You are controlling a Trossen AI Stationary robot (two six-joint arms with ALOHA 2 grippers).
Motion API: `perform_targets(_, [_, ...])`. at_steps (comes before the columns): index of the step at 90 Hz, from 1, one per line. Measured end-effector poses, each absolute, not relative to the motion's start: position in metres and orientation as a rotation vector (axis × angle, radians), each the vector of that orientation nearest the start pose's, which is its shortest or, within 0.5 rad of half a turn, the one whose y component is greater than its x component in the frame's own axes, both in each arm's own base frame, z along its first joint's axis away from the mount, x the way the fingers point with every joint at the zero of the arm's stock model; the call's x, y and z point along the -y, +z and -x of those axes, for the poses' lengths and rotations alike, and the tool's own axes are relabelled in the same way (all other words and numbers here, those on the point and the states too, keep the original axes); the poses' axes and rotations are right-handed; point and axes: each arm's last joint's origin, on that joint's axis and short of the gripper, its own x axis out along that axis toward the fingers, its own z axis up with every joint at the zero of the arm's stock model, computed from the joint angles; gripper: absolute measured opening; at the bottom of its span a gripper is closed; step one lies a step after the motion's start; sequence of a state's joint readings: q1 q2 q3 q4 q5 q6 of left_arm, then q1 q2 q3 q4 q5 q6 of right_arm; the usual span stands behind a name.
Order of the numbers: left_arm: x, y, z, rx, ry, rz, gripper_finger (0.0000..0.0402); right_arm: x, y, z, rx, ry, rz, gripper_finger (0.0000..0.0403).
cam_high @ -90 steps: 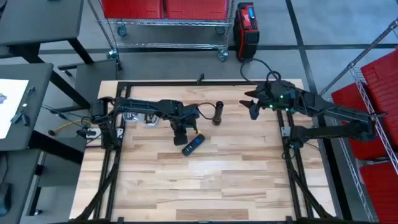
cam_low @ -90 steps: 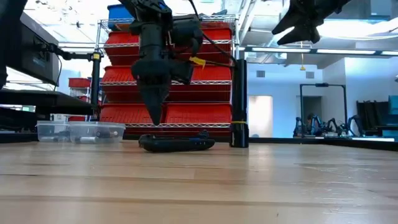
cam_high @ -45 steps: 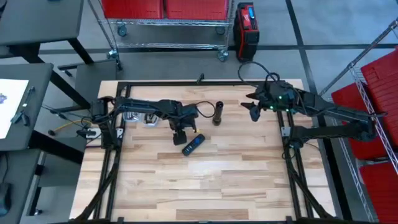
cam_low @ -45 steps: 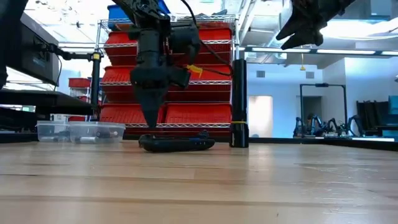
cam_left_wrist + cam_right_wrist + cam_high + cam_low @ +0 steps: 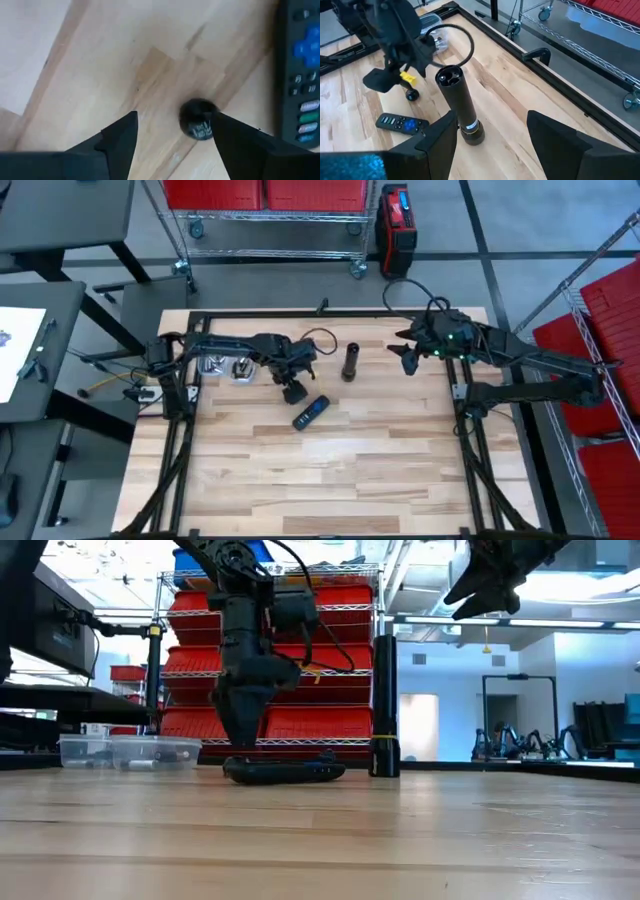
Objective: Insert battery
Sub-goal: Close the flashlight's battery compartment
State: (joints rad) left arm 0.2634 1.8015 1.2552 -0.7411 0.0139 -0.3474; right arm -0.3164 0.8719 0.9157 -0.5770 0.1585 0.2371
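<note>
1. My left gripper (image 5: 170,132) hangs low over the table (image 5: 350,470), fingers spread, nothing gripped between them.
2. The battery (image 5: 198,119) stands upright on the wood just beside the remote (image 5: 310,412).
3. It looks small, rigid and smooth, likely to tip or roll; I would pinch it across its round sides.
4. My right gripper (image 5: 408,358) waits raised and open near the flashlight (image 5: 349,362).
5. Only the right wrist view shows the flashlight's open top (image 5: 449,76).
</note>
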Motion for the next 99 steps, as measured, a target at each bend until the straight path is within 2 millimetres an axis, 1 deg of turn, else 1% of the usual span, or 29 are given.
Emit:
perform_targets(9, [-0.09,0.191,-0.335,-1.239,0.454,0.508,0.0228,0.059,0.327,-0.165,-0.479,-0.526,-0.271,0.0226])
perform_targets(24, [-0.085,0.178,-0.339,-1.278,0.454,0.517,0.0228,0.059,0.327,-0.165,-0.481,-0.525,-0.271,0.0226])
perform_targets(29, [-0.083,0.177,-0.342,-1.26,0.449,0.531,0.0228,0.059,0.327,-0.165,-0.48,-0.525,-0.271,0.0226])
perform_targets(37, [-0.079,0.173,-0.343,-1.284,0.434,0.528,0.0228,0.059,0.327,-0.165,-0.483,-0.523,-0.272,0.0226])
perform_targets(48, [-0.078,0.173,-0.343,-1.279,0.426,0.531,0.0228,0.059,0.327,-0.165,-0.489,-0.523,-0.272,0.0226])
perform_targets(57, [-0.077,0.179,-0.341,-1.279,0.396,0.526,0.0228,0.058,0.326,-0.164,-0.499,-0.524,-0.273,0.0226])
perform_targets(64, [-0.073,0.186,-0.339,-1.274,0.347,0.47,0.0228,0.058,0.325,-0.164,-0.504,-0.524,-0.273,0.0226])
perform_targets(73, [-0.067,0.188,-0.341,-1.267,0.286,0.388,0.0228,0.058,0.325,-0.164,-0.504,-0.525,-0.273,0.0226])
perform_targets(78, [-0.065,0.184,-0.34,-1.272,0.278,0.379,0.0228,0.058,0.325,-0.164,-0.504,-0.525,-0.273,0.0226])
perform_targets(89, [-0.065,0.167,-0.333,-1.312,0.324,0.425,0.0228,0.058,0.324,-0.163,-0.515,-0.525,-0.273,0.0226])
perform_targets(99, [-0.065,0.17,-0.337,-1.273,0.328,0.43,0.0228,0.058,0.323,-0.163,-0.53,-0.527,-0.274,0.0226])
